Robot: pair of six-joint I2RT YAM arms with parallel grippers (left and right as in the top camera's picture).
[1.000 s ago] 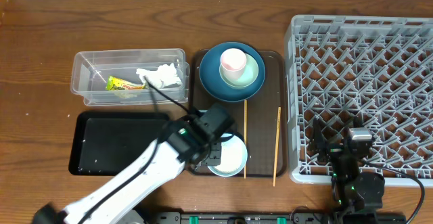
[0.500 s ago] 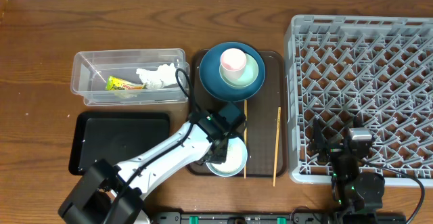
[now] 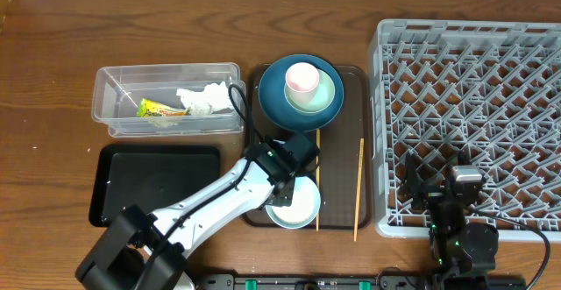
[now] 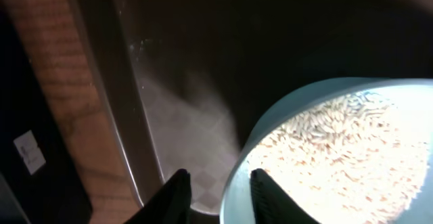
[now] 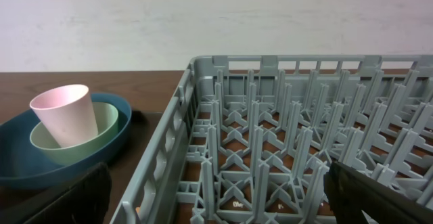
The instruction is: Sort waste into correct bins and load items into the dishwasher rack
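The pale blue-white bowl (image 3: pixel 300 206) sits at the front of the brown tray and holds white rice grains (image 4: pixel 338 143). My left gripper (image 3: pixel 286 183) is closing on the bowl's left rim. In the left wrist view (image 4: pixel 220 193) one finger is inside the bowl (image 4: pixel 270 136) and one outside. The dark blue plate (image 3: pixel 272 102) carries the pale green bowl (image 3: pixel 327 97) and pink cup (image 3: pixel 301 78). Two chopsticks (image 3: pixel 317 176) (image 3: pixel 358 189) lie on the tray. My right gripper (image 3: pixel 438 189) is wide open and empty over the grey rack (image 3: pixel 473 106) (image 5: pixel 270 149).
The clear tub (image 3: pixel 107 106) at the back left holds the white tissue (image 3: pixel 207 99) and the yellow-green wrapper (image 3: pixel 158 109). The black tray (image 3: pixel 158 189) lies in front of it. The brown serving tray (image 3: pixel 340 150) lies between the bins and the rack.
My left gripper has come down at the bowl's left rim. The right arm has not moved.
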